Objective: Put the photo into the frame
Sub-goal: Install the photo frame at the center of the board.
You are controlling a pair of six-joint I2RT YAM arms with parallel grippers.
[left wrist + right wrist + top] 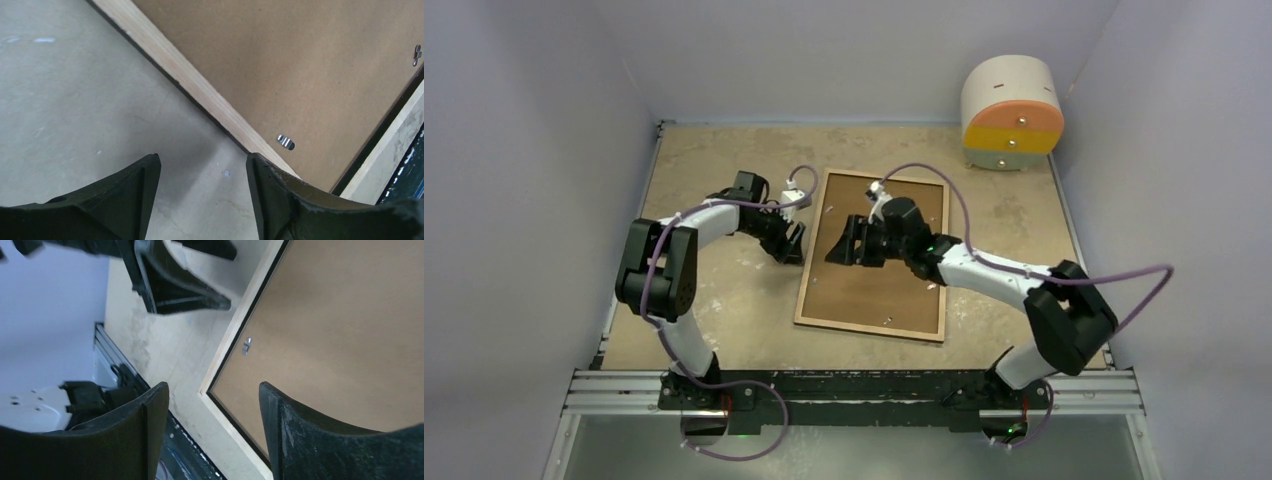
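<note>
Though face-down, frame (197,85): pale wood rim

Pale wood frame (871,327), matt fibreboard back (874,285)

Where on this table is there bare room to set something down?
Bare tabletop runs along the far edge, from the far-left corner to the round drawer unit. Another patch lies near-left of the frame. Crowded: the frame's left edge, where the left end effector is, and the middle, under the right end effector.

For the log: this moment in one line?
frame back up, board in; left gripper open beside it; right gripper open above board; photo unseen
</note>
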